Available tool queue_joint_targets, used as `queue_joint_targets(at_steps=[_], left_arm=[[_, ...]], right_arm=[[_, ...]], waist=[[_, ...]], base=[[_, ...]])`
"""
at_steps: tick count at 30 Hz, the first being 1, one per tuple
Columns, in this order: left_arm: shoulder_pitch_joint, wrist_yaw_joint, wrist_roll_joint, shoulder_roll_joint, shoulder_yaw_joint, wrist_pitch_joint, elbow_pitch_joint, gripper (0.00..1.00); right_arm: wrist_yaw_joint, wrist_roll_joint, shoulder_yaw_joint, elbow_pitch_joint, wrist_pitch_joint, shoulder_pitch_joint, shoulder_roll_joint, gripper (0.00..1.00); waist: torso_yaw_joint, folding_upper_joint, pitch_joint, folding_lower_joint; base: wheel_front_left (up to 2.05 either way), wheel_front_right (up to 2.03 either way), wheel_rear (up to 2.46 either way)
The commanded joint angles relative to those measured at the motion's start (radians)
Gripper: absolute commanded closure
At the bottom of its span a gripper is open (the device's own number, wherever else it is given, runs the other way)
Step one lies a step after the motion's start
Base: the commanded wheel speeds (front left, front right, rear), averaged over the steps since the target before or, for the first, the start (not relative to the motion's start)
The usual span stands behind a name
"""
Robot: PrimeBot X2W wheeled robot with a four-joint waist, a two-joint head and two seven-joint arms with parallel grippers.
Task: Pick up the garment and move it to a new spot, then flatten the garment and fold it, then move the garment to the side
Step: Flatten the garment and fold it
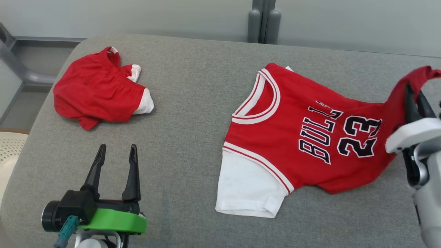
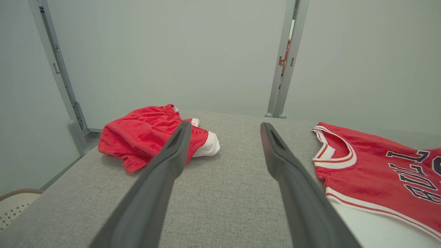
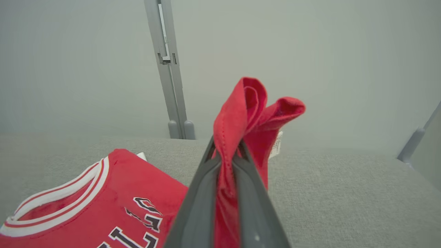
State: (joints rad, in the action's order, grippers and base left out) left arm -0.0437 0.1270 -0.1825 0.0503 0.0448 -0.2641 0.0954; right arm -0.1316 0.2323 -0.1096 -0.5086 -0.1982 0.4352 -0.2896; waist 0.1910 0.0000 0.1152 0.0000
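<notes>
Looks like a lab booth: plain grey wall panels (image 1: pixel 137 17), a metal post (image 1: pixel 263 20) at twelve o'clock, a grey fabric-covered table (image 1: pixel 193 103).

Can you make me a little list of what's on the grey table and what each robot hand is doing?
table: grey, cloth-covered
jersey: red with a white sleeve, mostly flat on the right side, one hem corner raised off the table
shorts: red, crumpled, far left
right gripper: shut on the jersey's hem
left gripper: open, holding nothing
</notes>
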Motion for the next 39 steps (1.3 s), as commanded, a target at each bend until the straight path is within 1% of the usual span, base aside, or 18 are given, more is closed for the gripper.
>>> queue_joint_targets(at_steps=[1,4,6,7,8,9,11,14,18,23,28,32,39], left_arm=[[-0.008,-0.002,-0.003,0.001,0.004,0.000,0.003,0.00],[-0.016,-0.003,-0.009,0.001,0.014,0.000,0.011,0.00],[-0.023,-0.002,-0.014,0.001,0.021,0.000,0.017,0.00],[-0.024,-0.003,-0.014,0.001,0.025,0.000,0.020,0.00],[-0.024,-0.004,-0.017,0.001,0.029,0.000,0.022,0.00],[-0.025,-0.005,-0.019,0.001,0.033,0.000,0.024,0.00],[-0.026,-0.008,-0.021,0.001,0.037,0.000,0.026,0.00],[-0.020,-0.012,-0.022,0.001,0.035,0.000,0.025,0.00],[-0.013,-0.014,-0.022,0.001,0.027,0.000,0.018,0.00],[-0.022,-0.012,-0.011,0.001,0.027,0.000,0.011,0.00],[-0.034,-0.008,-0.005,0.001,0.030,0.000,-0.001,0.00],[-0.043,-0.006,-0.001,0.001,0.033,0.000,-0.001,0.00],[-0.059,-0.004,-0.002,0.001,0.041,0.000,-0.001,0.00]], right_arm=[[0.002,-0.013,0.030,-0.018,0.004,0.045,0.013,1.00],[0.002,-0.022,0.091,-0.086,0.011,0.130,0.047,1.00],[0.002,-0.033,0.129,-0.157,0.007,0.187,0.062,1.00],[0.002,-0.029,0.145,-0.193,-0.004,0.216,0.074,0.63],[0.002,-0.029,0.162,-0.232,-0.006,0.232,0.082,0.02],[0.002,-0.027,0.179,-0.273,-0.013,0.250,0.088,0.00],[0.002,-0.022,0.204,-0.336,-0.029,0.282,0.091,0.00],[0.002,-0.007,0.226,-0.397,-0.049,0.296,0.093,0.00],[0.002,0.017,0.229,-0.440,-0.064,0.283,0.055,0.00],[0.002,0.050,0.173,-0.431,-0.067,0.225,-0.014,0.00],[0.002,0.065,0.116,-0.459,-0.068,0.172,-0.056,0.00],[0.002,0.072,0.087,-0.503,-0.067,0.178,-0.062,0.00],[0.002,0.066,0.084,-0.593,-0.067,0.211,-0.044,0.00]], waist=[[0.018,0.0000,0.002,0.0000],[0.039,0.0000,0.005,0.0000],[0.053,0.0000,0.009,0.0000],[0.059,0.0000,0.011,0.0000],[0.065,0.0000,0.012,0.0000],[0.071,0.0000,0.013,0.0000],[0.077,0.0000,0.014,0.0000],[0.075,0.0000,0.014,0.0000],[0.058,0.0000,0.015,0.0000],[0.038,0.0000,0.021,0.0000],[0.035,0.0000,0.048,0.0000],[0.041,0.0000,0.074,0.0000],[0.060,0.0000,0.103,0.0000]], base=[[0.00,0.00,0.00],[0.00,0.00,0.00],[0.00,0.00,0.00],[0.00,0.00,0.00],[0.00,0.00,0.00],[0.00,0.00,0.00],[0.00,0.00,0.00],[0.00,0.00,0.00],[0.00,0.00,0.00],[0.00,0.00,0.00],[0.00,0.00,0.00],[0.00,0.00,0.00],[0.00,0.00,0.00]])
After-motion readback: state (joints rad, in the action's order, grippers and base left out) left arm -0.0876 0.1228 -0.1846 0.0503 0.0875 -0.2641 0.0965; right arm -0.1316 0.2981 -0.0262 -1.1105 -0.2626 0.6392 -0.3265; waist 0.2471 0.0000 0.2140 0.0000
